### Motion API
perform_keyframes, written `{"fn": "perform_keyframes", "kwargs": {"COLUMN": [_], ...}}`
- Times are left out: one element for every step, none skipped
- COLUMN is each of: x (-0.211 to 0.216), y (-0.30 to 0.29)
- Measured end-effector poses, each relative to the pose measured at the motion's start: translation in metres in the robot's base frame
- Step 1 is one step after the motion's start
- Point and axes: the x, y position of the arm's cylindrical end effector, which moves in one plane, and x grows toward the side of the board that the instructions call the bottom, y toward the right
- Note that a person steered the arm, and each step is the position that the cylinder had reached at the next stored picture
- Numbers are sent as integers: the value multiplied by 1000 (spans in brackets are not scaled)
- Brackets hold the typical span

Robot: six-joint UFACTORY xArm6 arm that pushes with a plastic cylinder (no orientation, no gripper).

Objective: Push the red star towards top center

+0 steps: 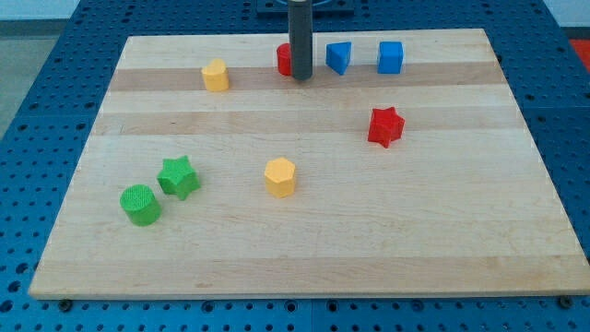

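My tip [301, 77] is down on the desk [304, 249] near the view's top, abt in the middle. There's no hand on this arm, just a dark rod, so nothing opens or shuts and nothing is held; it can only shove stuff. Right behind the rod, on its left side in the view, a red block [284, 59] peeks out, touching or v. close, can't tell its shape bc the rod hides most of it. A bit to the right of my tip sit 2 blue blocks, one blue block [338, 57] near and another blue block [390, 57] further right. Left of my tip is a yellow block [216, 76]. The red star [385, 126] is the one to move, and it sits lower than my tip and off to the right, well apart from it, w/ bare wood between. So my tip isn't behind the star yet. I think the tip must go round to the star's lower right side first, bc a push only works from the far side, then slide it up and left. The blue blocks are close to that path, so they could get bumped. Lower down and left of my tip are a yellow hexagon block [280, 176], a green star [178, 176] and a green round block [140, 204], all out of the way.
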Motion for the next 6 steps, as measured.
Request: {"fn": "perform_keyframes", "kwargs": {"x": [8, 56, 117, 163, 94, 41], "y": [10, 107, 201, 157, 69, 57]}}
